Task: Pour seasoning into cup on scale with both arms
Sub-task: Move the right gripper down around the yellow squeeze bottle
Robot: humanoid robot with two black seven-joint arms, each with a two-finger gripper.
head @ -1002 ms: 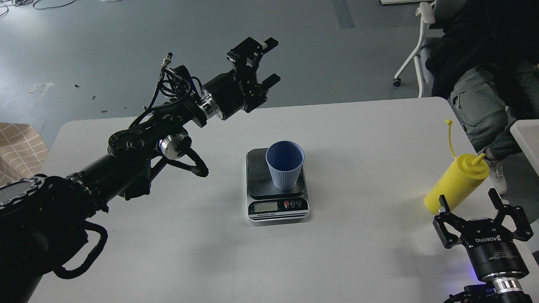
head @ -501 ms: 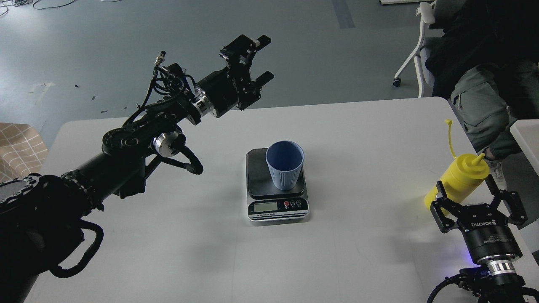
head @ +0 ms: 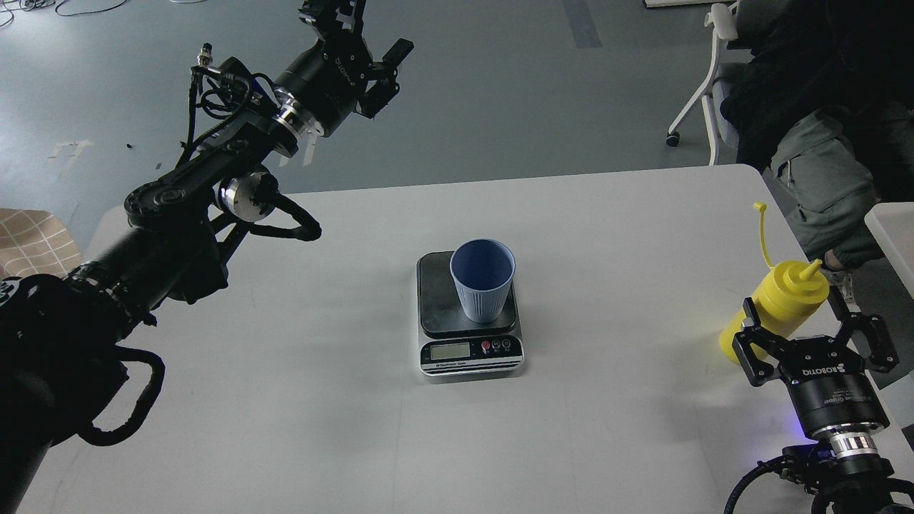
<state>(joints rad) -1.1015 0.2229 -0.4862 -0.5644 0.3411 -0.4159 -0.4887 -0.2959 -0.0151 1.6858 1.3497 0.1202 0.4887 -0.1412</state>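
Note:
The light-blue ribbed cup (head: 483,282) stands upright on the dark platform of the scale (head: 433,296), mid-table, with the scale's display facing me. The yellow seasoning bottle (head: 785,291) stands near the table's right edge with its cap strap sticking up. My right gripper (head: 791,308) is open, with one finger on each side of the bottle's lower body. I cannot tell if the fingers touch it. My left gripper (head: 377,27) is open and empty, raised high above the far left of the table, its upper finger partly cut off by the top edge.
The white table (head: 614,228) holds only the scale, cup and bottle. A seated person (head: 821,107) and a white chair (head: 707,78) are at the back right. A second white surface (head: 892,232) is at the right, and a tan checked item (head: 32,250) at the left.
My left arm has swung up and to the left, away from the cup. My right gripper has moved forward so that its open fingers now bracket the bottle.

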